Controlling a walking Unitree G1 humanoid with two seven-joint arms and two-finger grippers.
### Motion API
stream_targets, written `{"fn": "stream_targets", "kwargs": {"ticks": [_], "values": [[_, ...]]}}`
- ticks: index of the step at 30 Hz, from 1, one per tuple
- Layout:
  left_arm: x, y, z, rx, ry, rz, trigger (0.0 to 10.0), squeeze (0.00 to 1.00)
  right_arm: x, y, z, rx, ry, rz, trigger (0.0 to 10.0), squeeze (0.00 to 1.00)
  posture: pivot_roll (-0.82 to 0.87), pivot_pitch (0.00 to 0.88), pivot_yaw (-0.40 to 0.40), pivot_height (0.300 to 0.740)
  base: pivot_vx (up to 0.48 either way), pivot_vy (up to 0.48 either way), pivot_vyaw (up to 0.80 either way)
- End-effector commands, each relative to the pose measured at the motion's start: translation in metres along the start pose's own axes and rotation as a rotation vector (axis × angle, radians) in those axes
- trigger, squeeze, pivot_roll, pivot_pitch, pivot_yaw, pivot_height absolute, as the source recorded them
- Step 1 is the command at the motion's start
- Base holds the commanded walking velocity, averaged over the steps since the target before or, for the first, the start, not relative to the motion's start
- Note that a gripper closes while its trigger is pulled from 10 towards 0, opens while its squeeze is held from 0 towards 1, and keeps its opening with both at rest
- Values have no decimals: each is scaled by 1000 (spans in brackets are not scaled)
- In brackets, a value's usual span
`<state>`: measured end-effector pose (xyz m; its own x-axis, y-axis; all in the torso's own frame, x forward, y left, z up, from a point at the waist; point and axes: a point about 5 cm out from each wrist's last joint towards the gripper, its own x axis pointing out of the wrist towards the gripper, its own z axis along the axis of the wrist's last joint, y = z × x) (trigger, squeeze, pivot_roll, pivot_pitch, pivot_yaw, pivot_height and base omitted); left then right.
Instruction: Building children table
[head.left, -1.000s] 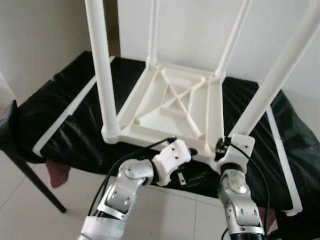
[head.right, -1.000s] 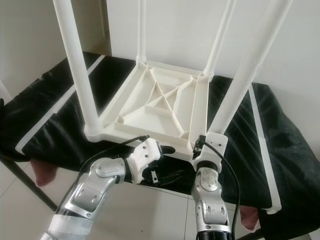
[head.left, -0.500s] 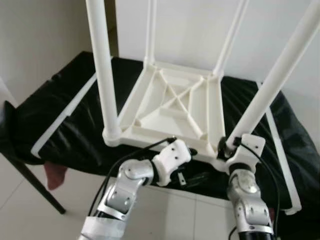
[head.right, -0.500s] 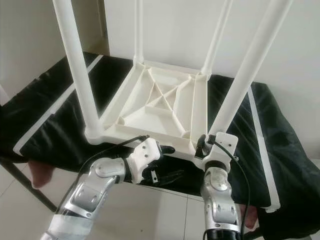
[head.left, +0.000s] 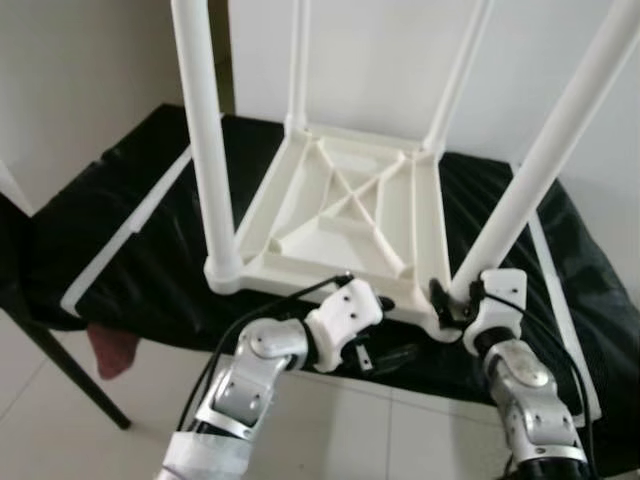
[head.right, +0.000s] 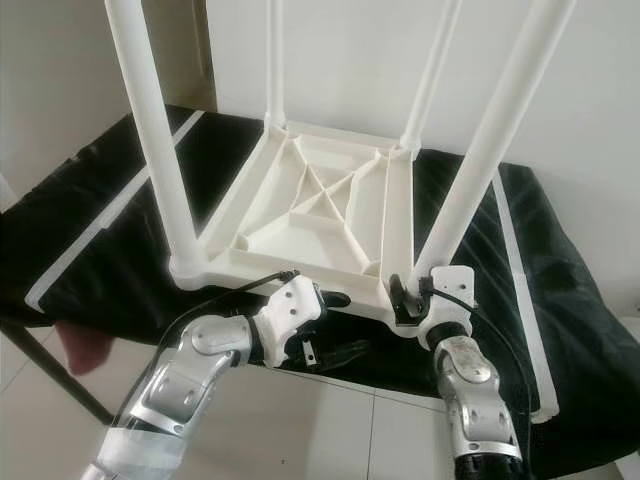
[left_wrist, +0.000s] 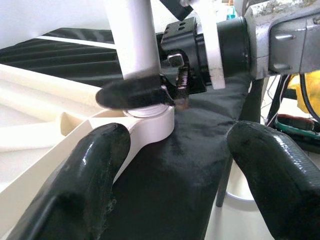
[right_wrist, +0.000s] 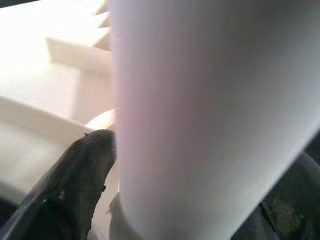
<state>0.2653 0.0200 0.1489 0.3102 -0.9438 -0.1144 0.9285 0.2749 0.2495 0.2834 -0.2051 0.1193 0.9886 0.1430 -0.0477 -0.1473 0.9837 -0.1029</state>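
The white table lies upside down on a black cloth, its four legs cut off by the frame's top edge. The right gripper is open around the near-right leg at its socket, at about 4 o'clock. The left gripper hangs spread apart below the table's near edge, gripping nothing. No writing is readable.

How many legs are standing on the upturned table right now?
4: near-left leg, near-right leg between the right gripper's open fingers at its base, far-left leg, far-right leg.
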Motion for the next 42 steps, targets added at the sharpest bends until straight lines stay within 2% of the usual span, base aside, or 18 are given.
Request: {"fn": "stream_targets", "kwargs": {"ticks": [1, 5, 6, 7, 8, 9, 10, 22, 23, 28, 32, 39, 42], "values": [[2, 5, 0, 2, 0, 103, 10000, 0, 1, 0, 0, -15, 3, 61, 10000, 0, 5, 0, -65, 740, 0, 0, 0], [3, 5, 0, 2, 0, 102, 10000, 0, 2, -2, -1, -27, 10, 96, 10000, 0, 4, 0, -65, 740, 0, 0, 0], [3, 4, 0, 4, -2, 99, 10000, 0, 1, -2, -3, -55, 22, 133, 10000, 0, 4, 0, -65, 740, 0, 0, 0], [3, 4, 0, 4, -3, 98, 10000, 0, 1, -3, -5, -70, 31, 162, 5686, 0, 5, 0, -65, 740, 0, 0, 0], [3, 4, 0, 3, -4, 97, 10000, 0, 1, -3, -7, -78, 38, 181, 5686, 0, 5, 0, -65, 740, 0, 0, 0], [3, 4, 0, 5, -4, 96, 10000, 0, 1, -4, -7, -86, 42, 190, 2078, 0, 6, 0, -65, 740, 0, 0, 0], [3, 5, 0, 4, -4, 97, 10000, 0, 1, -4, -8, -85, 42, 191, 0, 0, 6, 0, -65, 740, 0, 0, 0], [4, 5, 1, 8, -5, 92, 10000, 0, 0, -8, -10, -91, 40, 216, 0, 0, 3, 0, -63, 740, 0, 0, 0], [5, 5, 2, 9, -6, 91, 10000, 0, 0, -10, -10, -76, 46, 201, 10000, 0, -1, 0, -60, 740, 0, 0, 0], [6, 4, 3, 9, -9, 83, 10000, 0, -1, -14, -8, -39, 49, 147, 10000, 0, -5, 0, -59, 740, 0, 0, 0], [6, 4, 3, 8, -9, 81, 10000, 0, -2, -10, -6, -15, 31, 108, 10000, 0, -6, 0, -57, 740, 0, 0, 0], [7, 3, 5, 12, -13, 72, 10000, 0, -5, 0, -10, 76, 33, -76, 10000, 0, -9, 0, -49, 740, 0, 0, 0], [5, 5, 4, 17, -9, 73, 10000, 0, -9, 4, -15, 123, 59, -233, 10000, 0, -10, 0, -50, 740, 0, 0, 0]]}}
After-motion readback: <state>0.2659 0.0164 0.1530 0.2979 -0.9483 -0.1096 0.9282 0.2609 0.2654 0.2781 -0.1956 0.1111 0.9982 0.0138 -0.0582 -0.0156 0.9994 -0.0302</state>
